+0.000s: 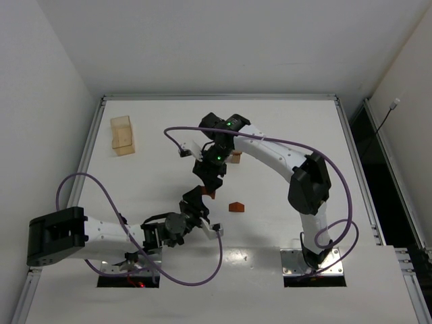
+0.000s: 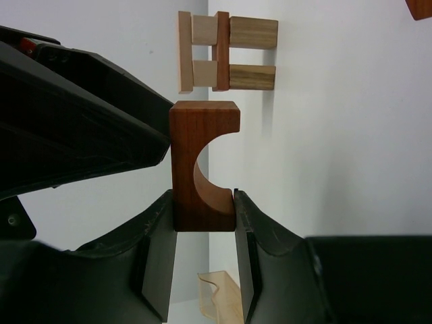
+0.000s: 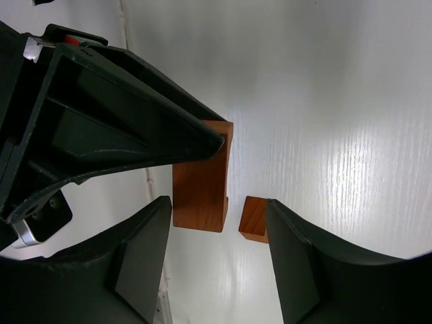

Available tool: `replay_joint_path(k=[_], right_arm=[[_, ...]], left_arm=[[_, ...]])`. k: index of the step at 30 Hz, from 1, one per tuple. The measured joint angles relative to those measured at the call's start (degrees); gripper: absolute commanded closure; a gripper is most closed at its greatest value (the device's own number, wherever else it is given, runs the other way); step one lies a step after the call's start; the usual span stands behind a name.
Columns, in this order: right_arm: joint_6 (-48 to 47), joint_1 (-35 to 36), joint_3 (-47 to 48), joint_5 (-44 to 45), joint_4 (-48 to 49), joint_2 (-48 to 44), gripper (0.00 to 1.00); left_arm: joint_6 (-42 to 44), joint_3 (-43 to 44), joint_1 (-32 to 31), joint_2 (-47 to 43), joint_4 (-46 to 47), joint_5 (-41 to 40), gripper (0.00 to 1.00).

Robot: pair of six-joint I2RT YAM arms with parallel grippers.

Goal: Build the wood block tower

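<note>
My left gripper [image 1: 198,202] is shut on a reddish-brown arch block [image 2: 202,169] and holds it above the table; a bit of the block also shows in the top view [image 1: 210,194]. My right gripper [image 1: 211,177] is open, with its jaws on either side of the same arch block [image 3: 199,182] and not touching it [image 3: 219,209]. The wood block tower [image 2: 226,50], pale tan and reddish-brown pieces, stands farther back. In the top view it is mostly hidden behind the right arm [image 1: 235,158]. A small reddish-brown wedge [image 1: 236,207] lies on the table beside the right finger [image 3: 253,219].
A larger pale tan wooden box [image 1: 123,135] stands at the far left and shows low in the left wrist view [image 2: 219,297]. Purple cables loop over both arms. The table has raised metal edges [image 1: 91,145].
</note>
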Motion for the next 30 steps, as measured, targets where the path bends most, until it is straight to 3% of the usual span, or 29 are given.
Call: replay_joint_path(k=[8, 14, 18, 23, 25, 27, 28, 30], right_arm=[[-0.2, 1.3, 0.0, 0.0, -1.1, 0.0, 0.47], [-0.6, 2.1, 0.0, 0.2, -1.4, 0.0, 0.55], [-1.0, 2.1, 0.0, 1.1, -1.2, 0.0, 0.69], [-1.3, 2.0, 0.0, 1.6, -1.0, 0.0, 0.95], [-1.3, 2.0, 0.0, 1.6, -1.0, 0.0, 1.0], [-1.4, 2.0, 0.0, 1.7, -1.0, 0.0, 1.0], [-1.5, 2.0, 0.0, 1.7, -1.0, 0.1, 1.0], [-1.6, 2.0, 0.0, 1.7, -1.0, 0.4, 1.0]], left_arm=[[0.0, 0.4, 1.1, 0.5, 0.0, 0.0, 1.0], [0.0, 0.8, 1.1, 0.5, 0.1, 0.0, 1.0], [0.0, 0.9, 1.1, 0.5, 0.2, 0.1, 1.0], [0.0, 0.9, 1.0, 0.5, 0.2, 0.3, 1.0], [0.0, 0.9, 1.0, 0.5, 0.2, 0.3, 1.0], [-0.2, 1.0, 1.0, 0.5, -0.1, 0.2, 0.9], [-0.3, 1.1, 1.0, 0.5, -0.5, 0.2, 0.73], [-0.9, 1.6, 1.0, 0.5, -1.5, 0.1, 0.49]])
